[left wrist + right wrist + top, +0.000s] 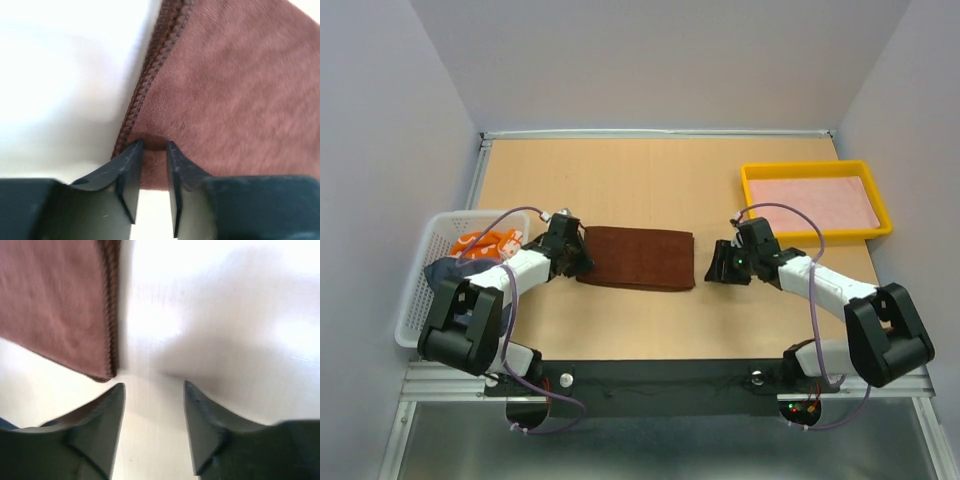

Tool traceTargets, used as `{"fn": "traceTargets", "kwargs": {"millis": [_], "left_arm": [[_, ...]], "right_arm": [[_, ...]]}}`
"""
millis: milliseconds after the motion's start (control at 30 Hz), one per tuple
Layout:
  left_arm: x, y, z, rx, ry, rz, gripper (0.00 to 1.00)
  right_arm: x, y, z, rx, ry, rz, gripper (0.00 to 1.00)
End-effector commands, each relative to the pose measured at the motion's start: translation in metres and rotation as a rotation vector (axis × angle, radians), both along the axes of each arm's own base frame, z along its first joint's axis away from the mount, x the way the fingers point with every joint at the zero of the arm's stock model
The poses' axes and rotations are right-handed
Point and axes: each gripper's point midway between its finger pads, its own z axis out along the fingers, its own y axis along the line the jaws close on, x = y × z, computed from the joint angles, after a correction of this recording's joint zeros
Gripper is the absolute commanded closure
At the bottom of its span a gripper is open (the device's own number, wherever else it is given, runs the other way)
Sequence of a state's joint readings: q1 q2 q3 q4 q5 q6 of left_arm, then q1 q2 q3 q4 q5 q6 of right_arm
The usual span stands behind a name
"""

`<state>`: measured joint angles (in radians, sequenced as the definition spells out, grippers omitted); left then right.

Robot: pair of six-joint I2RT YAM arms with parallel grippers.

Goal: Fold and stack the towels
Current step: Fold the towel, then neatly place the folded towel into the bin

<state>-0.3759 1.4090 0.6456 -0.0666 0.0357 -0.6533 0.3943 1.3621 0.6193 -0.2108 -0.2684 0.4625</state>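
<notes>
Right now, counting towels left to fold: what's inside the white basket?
An orange towel with white pattern and a dark blue towel beside it show in the basket. Anything beneath them is covered.

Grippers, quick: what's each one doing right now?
Left gripper: partly open at the edge of the reddish-brown towel.
Right gripper: open, holding nothing, beside the towel's corner.

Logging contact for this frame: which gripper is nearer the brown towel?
Left. The left gripper is partly open at the brown towel's left edge; the right gripper is open just off its right edge, not touching.
</notes>
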Motion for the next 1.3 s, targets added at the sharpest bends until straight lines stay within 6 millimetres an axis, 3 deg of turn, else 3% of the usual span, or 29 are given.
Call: {"fn": "traceTargets", "kwargs": {"millis": [0, 33, 100, 133, 167, 200, 300, 367, 467, 533, 567, 600, 633, 667, 700, 767, 967, 1267], "left_arm": [[-0.003, 0.031, 0.004, 0.142, 0.012, -0.008, 0.59], [0.000, 0.028, 0.009, 0.141, 0.005, -0.025, 0.52], [0.010, 0.019, 0.028, 0.147, -0.061, -0.066, 0.45], [0.015, 0.012, 0.040, 0.151, -0.099, -0.088, 0.36], [0.013, -0.002, 0.054, 0.165, -0.150, -0.141, 0.32], [0.013, -0.011, 0.063, 0.183, -0.189, -0.187, 0.26], [0.002, -0.059, 0.101, 0.204, -0.326, -0.327, 0.09], [-0.007, -0.089, 0.119, 0.182, -0.380, -0.403, 0.07], [-0.029, -0.139, 0.130, 0.198, -0.435, -0.564, 0.08], [-0.046, -0.166, 0.110, 0.270, -0.409, -0.659, 0.10], [-0.047, -0.181, 0.115, 0.288, -0.427, -0.692, 0.12], [-0.048, -0.189, 0.094, 0.350, -0.396, -0.722, 0.14], [-0.048, -0.202, 0.099, 0.364, -0.400, -0.744, 0.17], [-0.057, -0.212, 0.091, 0.393, -0.391, -0.782, 0.20], [-0.057, -0.212, 0.070, 0.464, -0.350, -0.805, 0.24], [-0.057, -0.225, 0.058, 0.515, -0.338, -0.833, 0.25], [-0.053, -0.235, 0.042, 0.577, -0.324, -0.898, 0.25], [-0.051, -0.232, 0.012, 0.678, -0.294, -1.009, 0.25]], "right_arm": [[0.019, -0.011, 0.031, -0.042, -0.111, -0.074, 0.40], [0.022, -0.014, 0.038, -0.055, -0.137, -0.080, 0.28], [0.028, -0.028, 0.045, -0.119, -0.163, -0.127, 0.21], [0.032, -0.034, 0.055, -0.131, -0.193, -0.146, 0.16], [0.035, -0.041, 0.059, -0.150, -0.210, -0.168, 0.13], [0.039, -0.049, 0.062, -0.175, -0.227, -0.199, 0.03], [0.040, -0.069, 0.065, -0.199, -0.239, -0.267, 0.00], [0.041, -0.080, 0.065, -0.198, -0.234, -0.309, 0.00], [0.040, -0.089, 0.063, -0.210, -0.234, -0.339, 0.00], [0.039, -0.091, 0.060, -0.215, -0.225, -0.340, 0.00], [0.039, -0.091, 0.059, -0.215, -0.224, -0.340, 0.00], [0.037, -0.091, 0.056, -0.213, -0.213, -0.338, 0.00], [0.036, -0.091, 0.054, -0.213, -0.209, -0.339, 0.00], [0.035, -0.092, 0.054, -0.216, -0.210, -0.341, 0.00], [0.033, -0.094, 0.052, -0.221, -0.204, -0.346, 0.00], [0.031, -0.095, 0.051, -0.222, -0.203, -0.355, 0.00], [0.028, -0.095, 0.049, -0.213, -0.200, -0.355, 0.00], [0.026, -0.094, 0.050, -0.207, -0.203, -0.346, 0.00]]}}
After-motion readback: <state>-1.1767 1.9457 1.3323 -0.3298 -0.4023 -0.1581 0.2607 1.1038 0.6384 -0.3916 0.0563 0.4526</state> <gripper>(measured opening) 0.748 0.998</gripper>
